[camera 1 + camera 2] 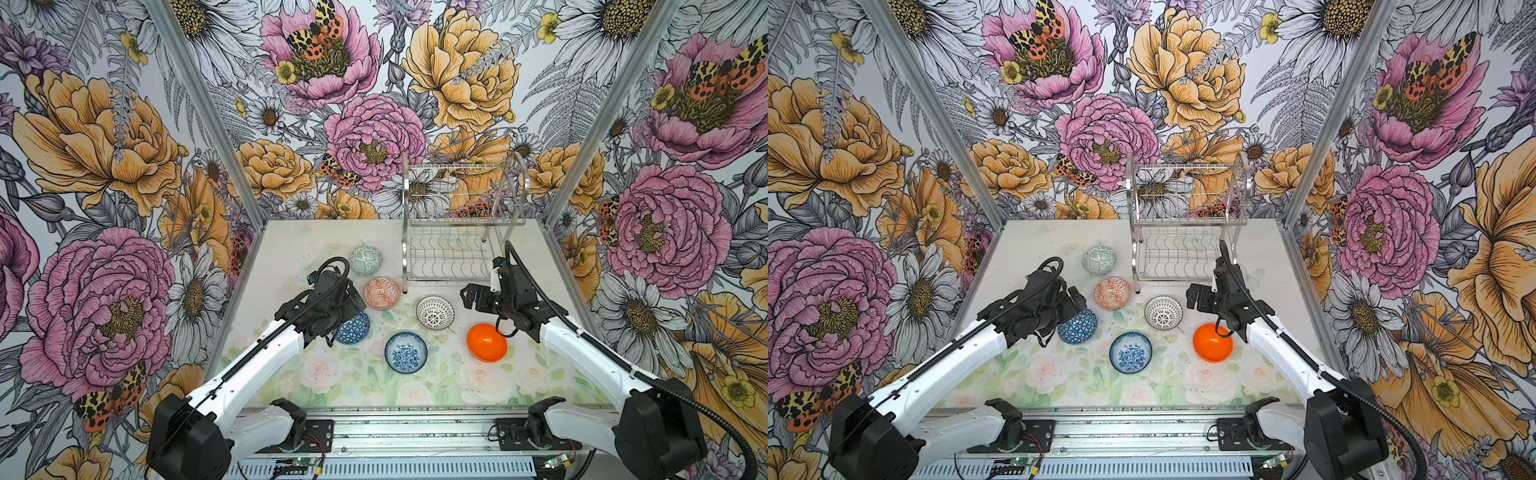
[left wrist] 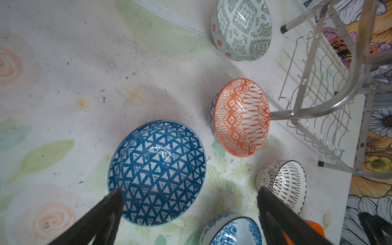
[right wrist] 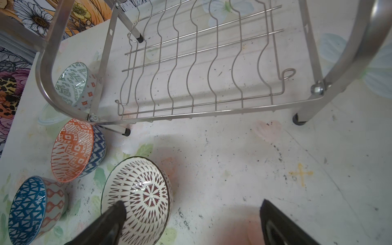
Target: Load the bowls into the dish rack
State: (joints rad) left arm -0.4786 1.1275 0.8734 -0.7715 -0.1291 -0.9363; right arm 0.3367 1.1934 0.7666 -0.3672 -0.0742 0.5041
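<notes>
- In both top views the dish rack (image 1: 404, 232) is seen at the upper centre-right of the table (image 1: 291, 249), and both of its tiers are bare (nothing has been loaded so far).
- In a top view all six bowls are found on the table. The grey-green bowl (image 1: 365, 260) and orange-white bowl (image 1: 382, 293) lie left of the dish rack. The black-and-white lattice bowl (image 1: 435, 312) lies at centre, with the blue floral bowl (image 1: 406, 352) below it. The plain orange bowl (image 1: 487, 342) lies at lower right, and the blue triangle bowl (image 1: 353, 328) is partly hidden under the left arm (image 1: 274, 332).
- In the left wrist view the left gripper (image 2: 189, 193) is seen with its jaws spread wide and nothing held. One fingertip is shown over the rim of the blue triangle bowl, though contact cannot be told.
- In the right wrist view the right gripper (image 3: 192, 204) is likewise released and empty. One fingertip is shown over the black-and-white lattice bowl and the other over bare table. The dish rack's empty lower tier lies just beyond.
- The whole task is judged to be left: six bowls are to be picked up and set in the wire slots.
- No brand, label or readable writing is found in any view. Only a faint yellow cross (image 2: 134, 95) is seen on the table in each wrist view.
</notes>
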